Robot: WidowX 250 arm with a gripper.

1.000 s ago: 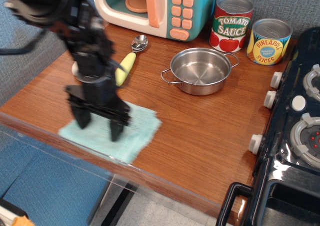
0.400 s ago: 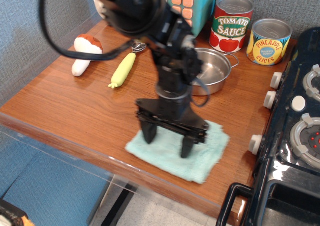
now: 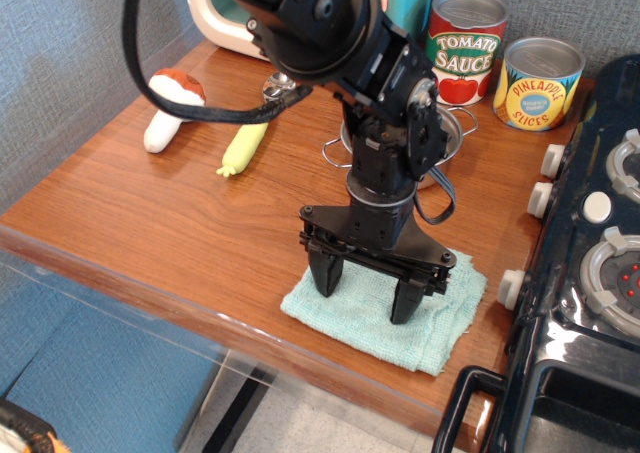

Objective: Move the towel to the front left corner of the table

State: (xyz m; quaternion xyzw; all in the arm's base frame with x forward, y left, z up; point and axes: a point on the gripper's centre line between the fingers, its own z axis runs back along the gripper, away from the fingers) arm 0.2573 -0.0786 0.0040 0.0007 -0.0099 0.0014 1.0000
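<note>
The light aqua-blue towel [image 3: 352,318] lies flat on the brown wood-grain table [image 3: 150,208], at the front edge and toward the right, close to the black toy stove. My gripper [image 3: 365,288] points straight down over the towel's middle. Its two black fingers [image 3: 325,273] are spread wide apart and their tips rest on the cloth. Nothing is held between them. The arm hides part of the towel's far edge.
A steel pot [image 3: 450,133] stands behind the arm, partly hidden. A tomato sauce can [image 3: 465,43] and a pineapple can [image 3: 540,81] stand at the back right. The black stove [image 3: 590,273] is on the right. A toy mushroom [image 3: 168,105] and a yellow-green vegetable [image 3: 245,145] lie at the left.
The gripper and the towel under it have moved from the front left part of the table to the right, toward the stove. The fingers stay spread on the cloth.
</note>
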